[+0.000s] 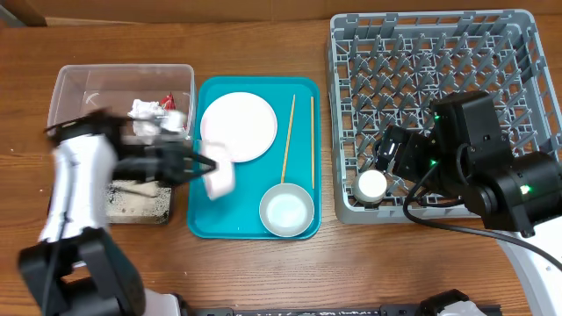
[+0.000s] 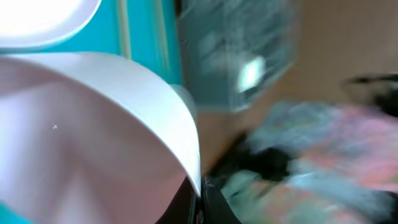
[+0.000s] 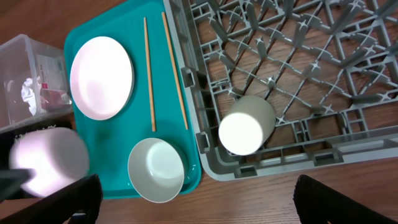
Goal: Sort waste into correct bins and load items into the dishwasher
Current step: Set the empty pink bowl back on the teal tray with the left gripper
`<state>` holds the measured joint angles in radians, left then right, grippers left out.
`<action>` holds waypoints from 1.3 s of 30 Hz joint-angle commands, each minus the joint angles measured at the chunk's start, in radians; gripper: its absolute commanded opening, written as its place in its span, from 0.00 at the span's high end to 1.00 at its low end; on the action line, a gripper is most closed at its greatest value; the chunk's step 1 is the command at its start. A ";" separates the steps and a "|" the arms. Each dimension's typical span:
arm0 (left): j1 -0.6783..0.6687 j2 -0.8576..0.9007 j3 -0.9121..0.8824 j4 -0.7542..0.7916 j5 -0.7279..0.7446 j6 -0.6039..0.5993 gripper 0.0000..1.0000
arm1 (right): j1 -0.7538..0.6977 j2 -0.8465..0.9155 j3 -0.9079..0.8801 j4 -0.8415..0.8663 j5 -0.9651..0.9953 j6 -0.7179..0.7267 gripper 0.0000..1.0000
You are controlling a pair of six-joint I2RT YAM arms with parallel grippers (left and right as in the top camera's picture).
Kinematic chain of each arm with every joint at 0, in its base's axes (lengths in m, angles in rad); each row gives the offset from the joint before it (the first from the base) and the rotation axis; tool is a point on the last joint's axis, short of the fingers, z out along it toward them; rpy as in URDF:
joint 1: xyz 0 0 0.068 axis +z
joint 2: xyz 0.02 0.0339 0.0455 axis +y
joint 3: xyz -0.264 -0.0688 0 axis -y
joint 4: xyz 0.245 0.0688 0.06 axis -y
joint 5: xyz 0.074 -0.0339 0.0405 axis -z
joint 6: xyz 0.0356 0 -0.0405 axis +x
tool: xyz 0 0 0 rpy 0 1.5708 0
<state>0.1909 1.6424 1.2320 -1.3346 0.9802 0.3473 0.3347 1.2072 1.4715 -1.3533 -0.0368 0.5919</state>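
While my left gripper [image 1: 202,166] is clamping the pinkish bowl [image 1: 219,179] over the teal tray's [image 1: 253,189] near-left edge, the large white plate [image 1: 237,127], two wooden chopsticks [image 1: 288,140] and the grey-rimmed bowl [image 1: 286,211] are crowding the tray. My right gripper [image 3: 199,202] is hanging spread wide by the white cup [image 1: 371,184] sitting in the lattice rack [image 1: 492,61].

Wooden counter [image 1: 263,35].

Left side: clear tub [image 1: 70,88] holding a crumpled tissue [image 1: 145,109] and a red wrapper [image 1: 167,102]. Black tray [image 1: 160,216] sits just below the tub in frame, speckled with rice grains [image 1: 130,202].

Centre: teal tray [image 1: 211,218] carrying a large white plate [image 1: 238,127], two chopsticks [image 1: 287,140] lying roughly parallel, and a bowl [image 1: 286,211] at its lower right corner.

Left arm blurred. The left pincer [image 1: 209,165] grips a small bowl [image 1: 219,178], tilted, at the teal tray's left edge.

Right side: grey dish rack [image 1: 369,53], with a cup [image 1: 371,184] standing upside down in the lower left corner. The right pincer [image 1: 389,156] is well above the cup; no contact.
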 commanded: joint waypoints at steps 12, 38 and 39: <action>-0.680 -0.009 0.014 0.240 -1.171 -0.890 0.96 | 0.002 0.000 0.007 0.008 0.010 0.004 0.00; -0.739 -0.101 0.671 -0.239 -1.194 -0.775 0.00 | 0.002 0.000 0.007 0.031 0.010 0.004 0.00; -0.745 -0.115 0.705 -0.264 -1.191 -0.773 0.00 | 0.002 0.000 0.007 0.031 0.010 0.004 0.00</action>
<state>-0.5266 1.6062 1.8072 -1.5455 -0.2062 -0.4824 0.3344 1.2072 1.4715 -1.3270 -0.0372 0.5915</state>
